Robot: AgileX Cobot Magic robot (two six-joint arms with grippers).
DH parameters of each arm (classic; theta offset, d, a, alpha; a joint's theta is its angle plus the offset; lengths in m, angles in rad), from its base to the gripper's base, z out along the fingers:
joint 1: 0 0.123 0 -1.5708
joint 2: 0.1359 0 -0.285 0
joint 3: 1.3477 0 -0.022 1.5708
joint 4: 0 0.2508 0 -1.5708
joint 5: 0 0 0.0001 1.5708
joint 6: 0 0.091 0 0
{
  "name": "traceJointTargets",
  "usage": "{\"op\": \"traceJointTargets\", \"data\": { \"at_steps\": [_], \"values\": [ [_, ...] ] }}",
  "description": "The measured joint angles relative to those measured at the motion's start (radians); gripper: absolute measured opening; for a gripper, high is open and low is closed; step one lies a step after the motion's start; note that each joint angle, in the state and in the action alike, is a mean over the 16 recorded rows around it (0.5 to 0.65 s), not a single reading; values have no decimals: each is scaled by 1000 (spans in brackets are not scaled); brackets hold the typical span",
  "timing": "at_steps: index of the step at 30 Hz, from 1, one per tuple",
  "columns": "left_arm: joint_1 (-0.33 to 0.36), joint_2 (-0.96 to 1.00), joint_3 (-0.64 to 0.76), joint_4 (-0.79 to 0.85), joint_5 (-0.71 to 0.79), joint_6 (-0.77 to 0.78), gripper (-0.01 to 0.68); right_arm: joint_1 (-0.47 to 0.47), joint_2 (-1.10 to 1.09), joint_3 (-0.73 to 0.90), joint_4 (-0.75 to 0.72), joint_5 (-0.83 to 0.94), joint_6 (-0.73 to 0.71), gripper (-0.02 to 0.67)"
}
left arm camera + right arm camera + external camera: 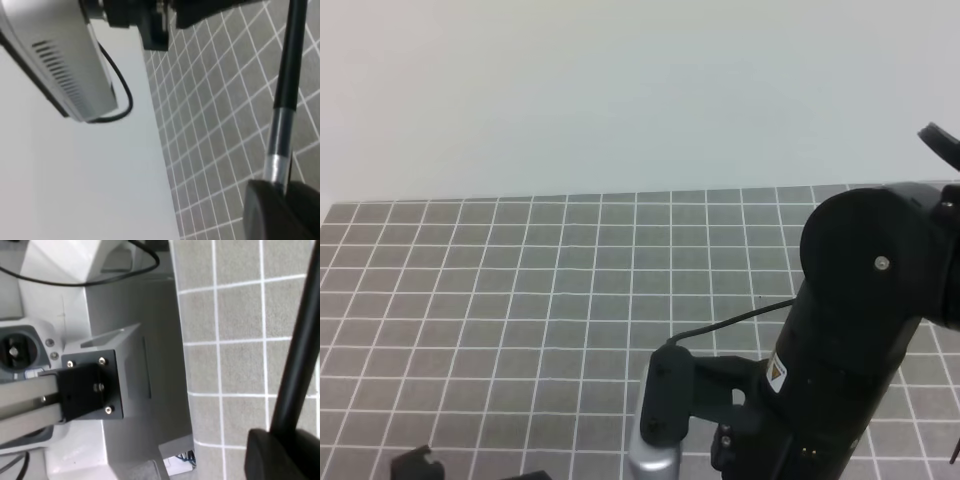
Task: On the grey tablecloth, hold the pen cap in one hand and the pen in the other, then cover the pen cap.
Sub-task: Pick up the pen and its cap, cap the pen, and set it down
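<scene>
The grey tablecloth (520,280) with its white grid covers the table. In the left wrist view, my left gripper (280,192) is shut on the greyish, silvery pen cap (276,145). The black pen (290,55) runs straight on from the cap toward the top edge. In the right wrist view, my right gripper (282,435) is shut on the pen (297,355), which rises slantwise from between the dark fingers (265,452). Where pen and cap meet is not sharp. The high view shows neither pair of fingertips.
The bulky black right arm (850,330) fills the lower right of the high view, with a silver wrist camera (660,420) and cable beside it. A small black part (415,462) pokes in at the bottom left. A white wall (620,90) stands behind the cloth.
</scene>
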Motion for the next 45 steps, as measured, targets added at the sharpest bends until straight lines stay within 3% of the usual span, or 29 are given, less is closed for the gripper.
{"op": "traceJointTargets", "data": {
  "at_steps": [13,25,28,31,37,42,45],
  "values": [
    [-30,1,0,-43,-1,-25,30,0,0,-1,-14,6,14,18],
    [-28,1,0,-71,-14,-118,340,0,0,-2,-49,-7,74,27],
    [-27,1,0,-81,-36,-143,376,0,0,-2,-84,-20,116,35],
    [-27,1,0,-115,-74,-168,337,-2,1,-1,-132,-39,178,48],
    [-26,17,-1,-251,-185,-182,172,-39,4,-1,-242,-64,358,48],
    [-26,60,-16,-486,-300,-136,45,-112,28,0,-288,-144,494,66],
    [-26,102,-41,-668,-373,-61,9,-166,54,0,-299,-188,571,66]
  ]
}}
